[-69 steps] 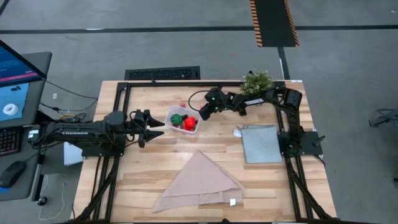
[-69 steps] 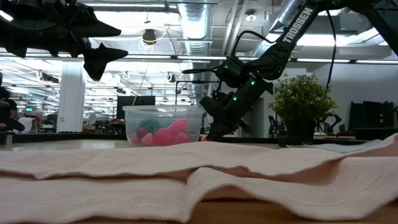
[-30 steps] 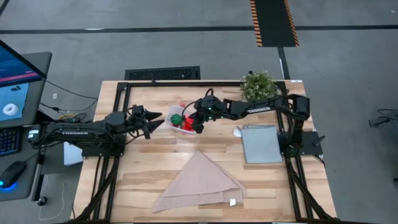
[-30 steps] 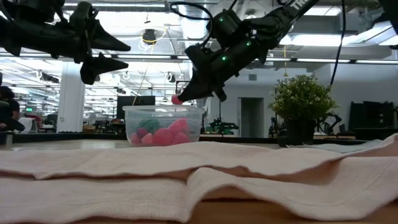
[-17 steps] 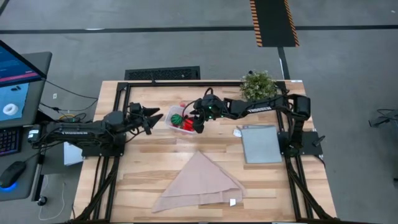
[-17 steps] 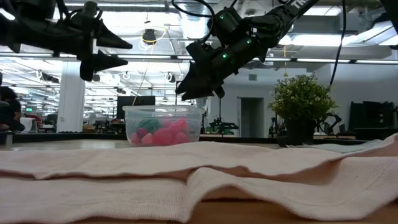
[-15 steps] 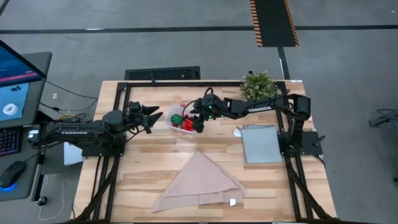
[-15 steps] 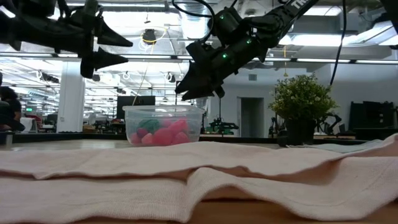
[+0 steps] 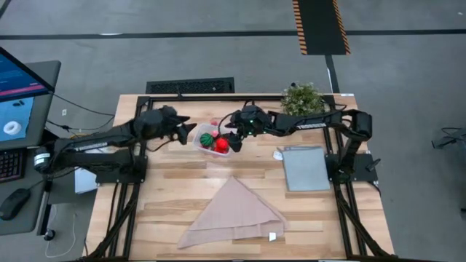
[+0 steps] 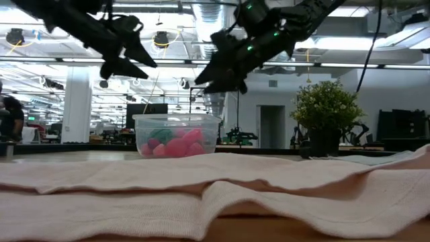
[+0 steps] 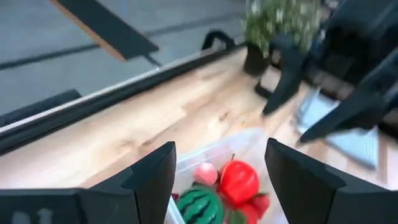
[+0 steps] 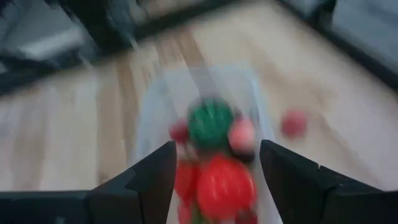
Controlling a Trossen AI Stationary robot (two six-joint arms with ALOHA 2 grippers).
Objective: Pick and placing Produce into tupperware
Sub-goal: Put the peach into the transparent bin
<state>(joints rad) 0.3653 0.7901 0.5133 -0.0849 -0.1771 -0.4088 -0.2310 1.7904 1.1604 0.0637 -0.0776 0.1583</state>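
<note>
The tub (image 9: 212, 140) sits upper centre of the worktop (image 9: 182, 196), holding the green ball (image 9: 207, 137) and red pepper (image 9: 221, 144). One red berry (image 9: 214, 123) lies outside, just behind it. Right jaws (image 9: 231, 140) hang spread and empty over the tub's right edge; left jaws (image 9: 187, 133) spread, empty, at its left. Risk: either arm could clip the light tub and knock it, or roll the berry away.

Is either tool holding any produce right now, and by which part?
Nothing is held. The right tool is open and empty above the tupperware; the left tool is open and empty beside it.
</note>
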